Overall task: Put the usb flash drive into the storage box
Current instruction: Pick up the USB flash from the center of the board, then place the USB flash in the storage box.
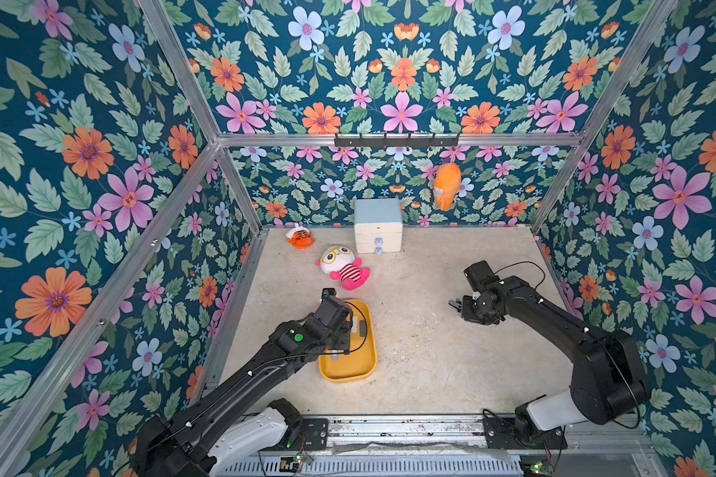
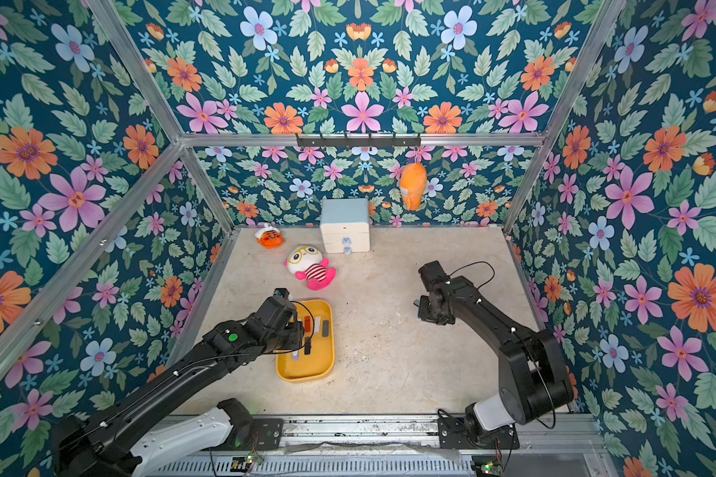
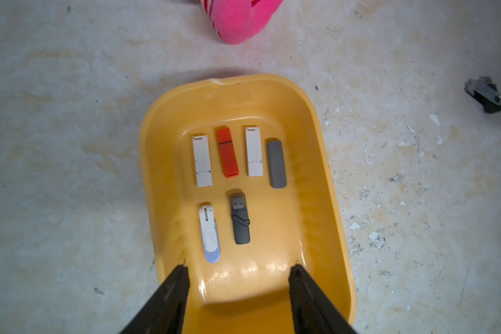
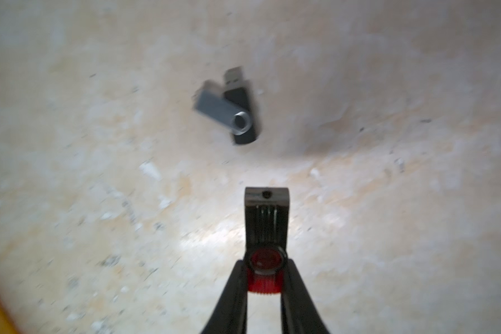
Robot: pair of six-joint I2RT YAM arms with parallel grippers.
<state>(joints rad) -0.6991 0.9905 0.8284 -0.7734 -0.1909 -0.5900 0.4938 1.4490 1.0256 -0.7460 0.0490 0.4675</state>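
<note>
1. Right gripper (image 4: 265, 269): jaws shut on the red end of a black-and-red flash drive (image 4: 266, 214). Most of the drive's body juts past the tips, clear of the table.
2. Storage box (image 1: 348, 376): yellow, at 8 o'clock of the right gripper in both top views and well apart from it. It holds six flash drives (image 3: 227, 151) in two rows.
3. Left gripper (image 3: 237, 269): jaws about half open and empty, hanging over the box's end away from the doll.
4. Hazard: the drive is gripped at one end only, so it may pivot or slip during the carry.
5. Hazard: the left arm covers the box, so the arms may collide at the drop unless it withdraws.
6. Hazard: the raised rim may snag a low-carried drive.
7. Swivel flash drive (image 4: 229, 107): loose on the table near the held one, not yet collected.
8. Surroundings: a plush doll (image 1: 344, 268) lies near the box at its 12 o'clock. A white drawer chest (image 1: 378, 225) and an orange toy (image 1: 300, 239) sit by the back wall. None of them is on the path.
</note>
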